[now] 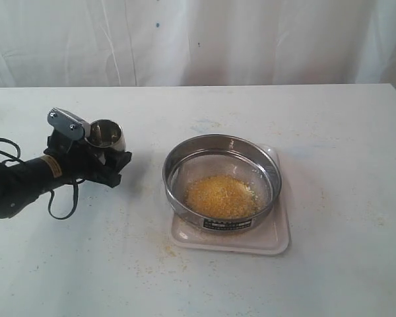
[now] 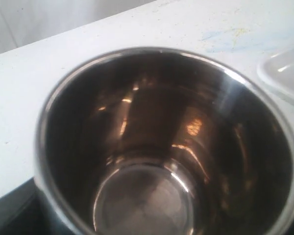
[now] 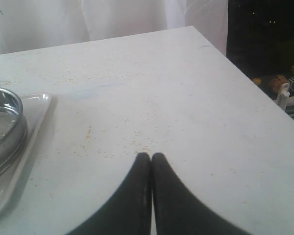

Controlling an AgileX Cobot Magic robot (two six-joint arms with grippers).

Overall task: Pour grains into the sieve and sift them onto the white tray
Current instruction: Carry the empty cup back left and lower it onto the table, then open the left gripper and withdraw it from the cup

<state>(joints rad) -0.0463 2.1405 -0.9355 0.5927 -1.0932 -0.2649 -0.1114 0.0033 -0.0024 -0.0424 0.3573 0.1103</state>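
Golden-yellow grains [image 1: 221,196] with paler off-white bits along one edge lie in a loose, low heap on the fine mesh floor of the sieve [image 1: 178,158], looking like coarse meal. Its wide, shallow ring is polished steel, and it stands on the white tray [image 1: 277,241], a flat, smooth rectangle with rounded corners and a low rim that shows mainly to the front and right of the ring. A small dark label plate [image 1: 226,224] with pale lettering sits on the sieve's wall, but the writing is too small to read. Well apart from the tray, the left gripper [image 1: 100,150], black with a grey fitting on top, has its jaws set wide around a small rounded steel cup [image 1: 105,134]; the cup is tipped toward the camera, and its mirror-bright inside is bare. The right gripper [image 3: 151,156] shows only in its own wrist view: two smooth black fingertips pressed together with nothing between them, above the matt white table [image 1: 343,132], which is dusted with stray yellow specks. White cloth [image 1: 251,39] hangs in soft folds behind.
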